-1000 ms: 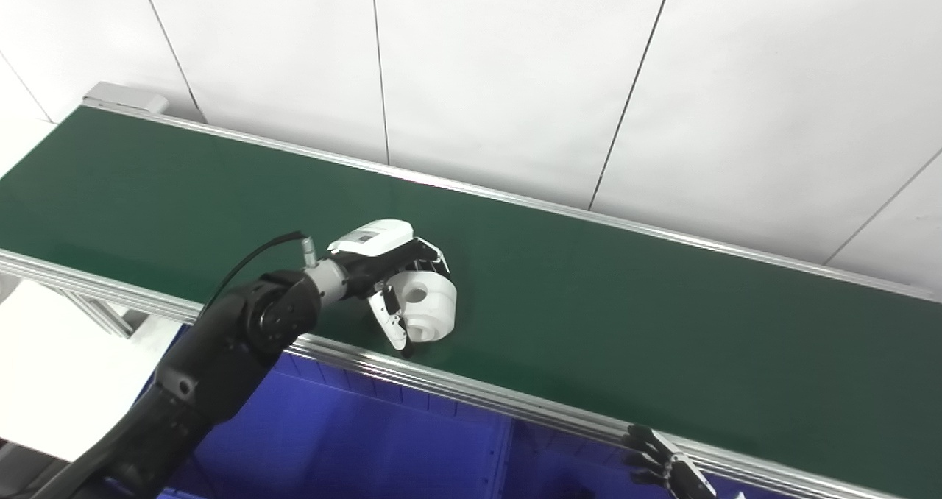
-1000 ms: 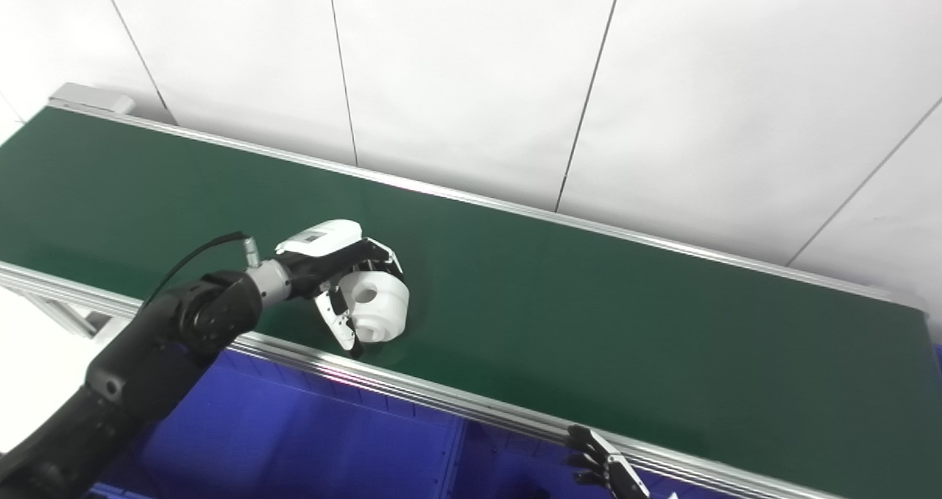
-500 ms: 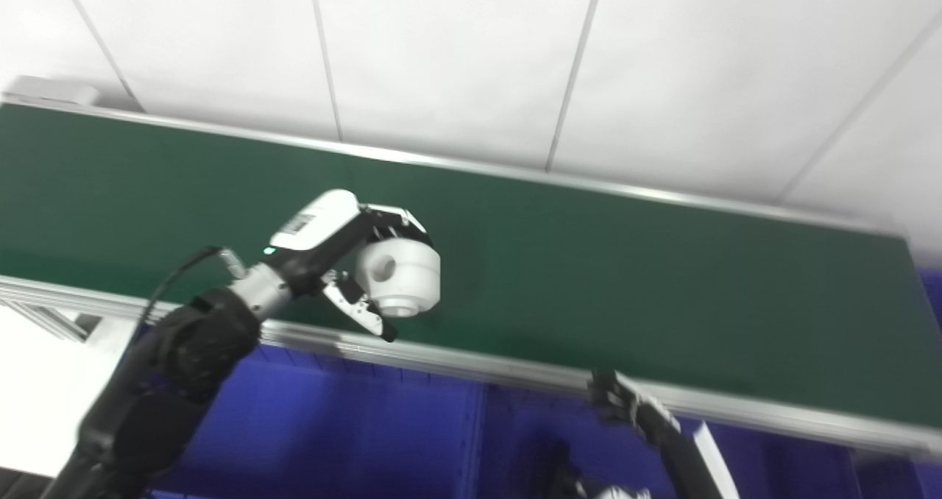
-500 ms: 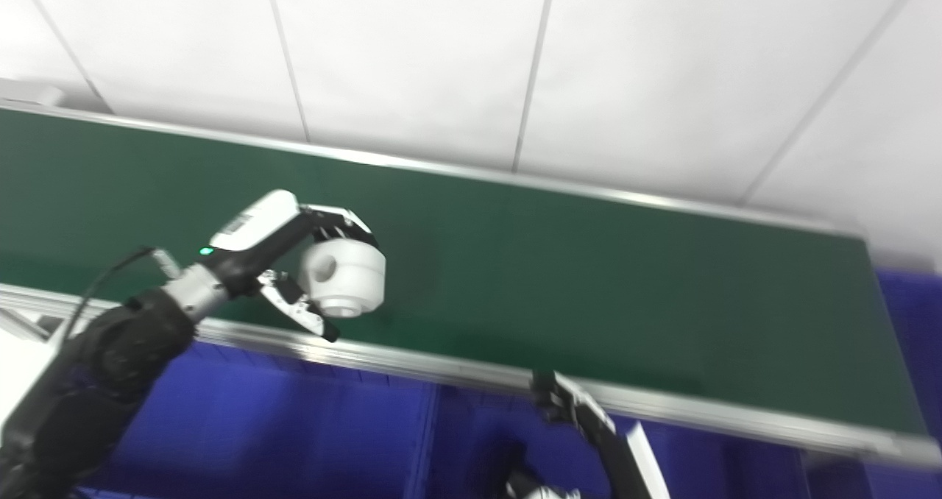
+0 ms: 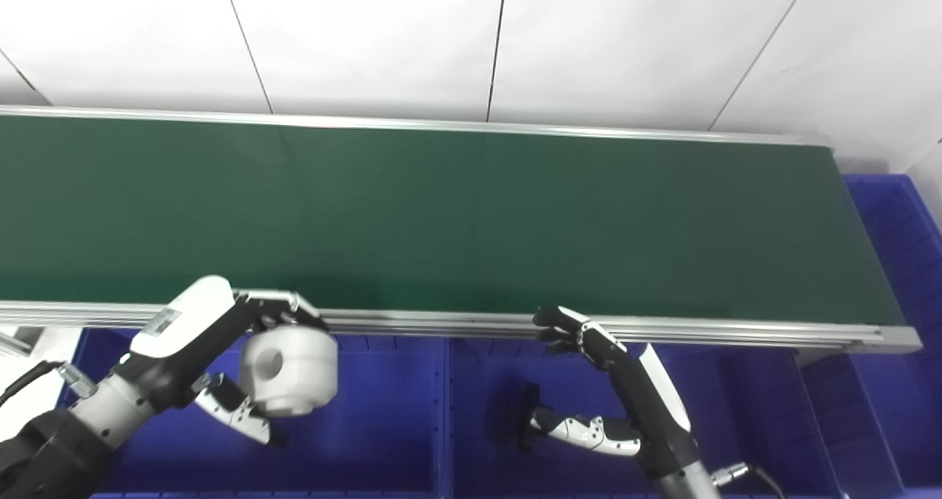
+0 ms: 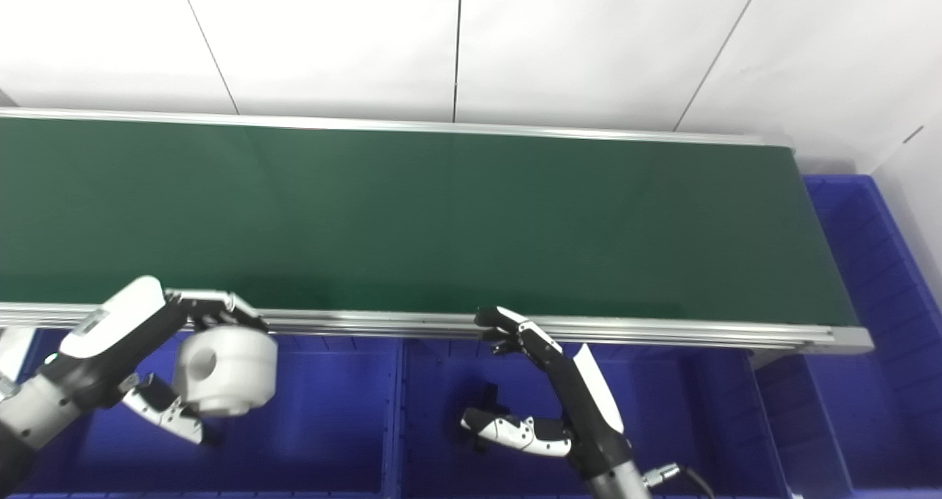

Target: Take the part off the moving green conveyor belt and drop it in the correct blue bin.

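Since a second ago, the left hand (image 5: pixel 213 352) has carried the white cylindrical part (image 5: pixel 288 371) off the green conveyor belt (image 5: pixel 456 219) and back over the belt's near aluminium rail (image 5: pixel 441 324); the camera has also swung, so the belt now runs level across the view. The part hangs in the air above the left blue bin (image 5: pixel 383 418), clear of the belt and not touching the bin floor. It is a stubby white cylinder with a round hole in its side and a narrower stepped collar at its lower end. The left hand's fingers (image 5: pixel 283 306) curl over the top of the part and its thumb (image 5: pixel 235 414) presses from below, so the part is clamped between them.

The right hand (image 5: pixel 625 392) holds nothing. Its fingers (image 5: pixel 563 330) are spread and reach up to the edge of the near rail, while the thumb (image 5: pixel 581 431) sticks out to the left over the middle blue bin (image 5: pixel 736 411). A small dark object (image 5: pixel 519 418) lies on that bin's floor beside the thumb; its shape cannot be made out. Another blue bin (image 5: pixel 894 234) sits past the right end of the belt. White wall panels (image 5: pixel 471 35) stand behind the belt.
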Robot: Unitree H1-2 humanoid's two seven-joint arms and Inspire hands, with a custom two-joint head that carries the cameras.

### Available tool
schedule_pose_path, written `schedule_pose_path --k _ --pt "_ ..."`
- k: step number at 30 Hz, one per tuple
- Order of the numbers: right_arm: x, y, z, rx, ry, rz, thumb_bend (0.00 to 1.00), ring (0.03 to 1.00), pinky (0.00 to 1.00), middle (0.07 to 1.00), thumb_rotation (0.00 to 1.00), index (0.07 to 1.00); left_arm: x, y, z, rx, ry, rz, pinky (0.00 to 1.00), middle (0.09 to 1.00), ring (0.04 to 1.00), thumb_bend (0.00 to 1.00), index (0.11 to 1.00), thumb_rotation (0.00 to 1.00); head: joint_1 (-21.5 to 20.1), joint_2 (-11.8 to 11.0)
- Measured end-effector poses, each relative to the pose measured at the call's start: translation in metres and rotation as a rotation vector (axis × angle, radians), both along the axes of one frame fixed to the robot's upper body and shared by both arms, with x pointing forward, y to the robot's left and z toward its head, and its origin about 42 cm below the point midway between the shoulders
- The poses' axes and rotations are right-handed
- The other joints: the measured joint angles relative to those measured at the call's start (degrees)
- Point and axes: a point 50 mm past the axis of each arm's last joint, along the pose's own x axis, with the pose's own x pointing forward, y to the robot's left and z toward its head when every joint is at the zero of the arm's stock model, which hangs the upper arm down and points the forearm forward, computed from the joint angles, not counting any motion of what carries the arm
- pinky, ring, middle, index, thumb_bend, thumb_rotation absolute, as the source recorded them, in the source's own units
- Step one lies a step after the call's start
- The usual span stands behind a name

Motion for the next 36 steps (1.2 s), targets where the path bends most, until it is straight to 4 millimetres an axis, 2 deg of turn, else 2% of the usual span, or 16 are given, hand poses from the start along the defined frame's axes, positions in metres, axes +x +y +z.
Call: schedule_pose_path --k 4,5,8,15,23,26,28,29,30,33,34,36 --pt "0.000 -0.001 0.000 -0.009 0.003 0.013 0.65 0.767 0.69 0.817 0.45 0.846 -0.001 0.002 -0.001 0.056 0.001 -0.009 0.37 0.509 0.407 0.50 0.521 0.00 0.35 -0.09" --pt "0.000 -0.001 0.000 -0.011 0.002 0.013 0.68 0.766 0.69 0.815 0.50 0.845 -0.002 0.002 -0.002 0.070 0.008 -0.016 0.37 0.514 0.410 0.50 0.520 0.00 0.53 -0.09" --pt "0.000 -0.002 0.000 -0.010 0.002 0.008 0.74 0.767 0.69 0.814 0.52 0.845 -0.004 0.003 -0.005 0.136 0.019 -0.026 0.36 0.510 0.403 0.50 0.528 0.00 1.14 -0.09" --pt "0.001 -0.004 -0.001 -0.011 0.005 0.000 0.70 0.762 0.69 0.809 0.48 0.837 -0.007 0.004 -0.011 0.316 0.027 0.020 0.29 0.492 0.374 0.50 0.537 0.00 1.76 -0.18" --pt "0.001 -0.007 -0.003 0.004 0.016 0.002 0.65 0.754 0.67 0.805 0.51 0.838 0.001 -0.025 -0.029 0.465 0.110 0.090 0.25 0.470 0.371 0.49 0.543 0.00 3.25 0.00" --pt "0.001 -0.008 -0.004 0.015 0.024 0.003 0.66 0.759 0.67 0.813 0.52 0.840 0.003 -0.025 -0.029 0.498 0.113 0.111 0.25 0.464 0.377 0.49 0.552 0.00 2.99 -0.09" --pt "0.001 -0.009 -0.005 0.007 0.024 0.000 0.66 0.758 0.67 0.808 0.51 0.835 0.004 -0.023 -0.029 0.516 0.120 0.127 0.40 0.505 0.404 0.49 0.558 0.00 2.99 0.00" --pt "0.001 -0.009 -0.005 0.002 0.023 -0.003 0.66 0.758 0.67 0.808 0.51 0.835 0.003 -0.023 -0.029 0.520 0.120 0.130 0.43 0.516 0.411 0.49 0.552 0.00 2.99 0.00" --pt "0.000 -0.010 -0.005 0.000 0.022 -0.004 0.67 0.759 0.68 0.808 0.52 0.839 0.003 -0.023 -0.029 0.521 0.116 0.132 0.63 0.795 0.713 0.49 0.804 0.00 2.99 0.00" --pt "0.001 -0.009 -0.005 -0.012 0.019 0.000 0.67 0.758 0.68 0.807 0.50 0.838 0.000 -0.023 -0.030 0.503 0.096 0.118 0.73 0.909 0.831 0.49 0.920 0.00 2.99 0.00" --pt "0.001 -0.009 -0.005 -0.014 0.018 0.001 0.69 0.762 0.68 0.811 0.52 0.843 -0.001 -0.023 -0.030 0.500 0.092 0.108 0.76 0.948 0.859 0.53 0.957 0.00 2.99 0.00" --pt "0.001 -0.009 -0.005 -0.015 0.018 0.003 0.69 0.763 0.69 0.811 0.49 0.841 -0.007 -0.022 -0.027 0.497 0.103 0.084 0.82 0.992 0.887 0.58 0.993 0.00 2.99 0.00"
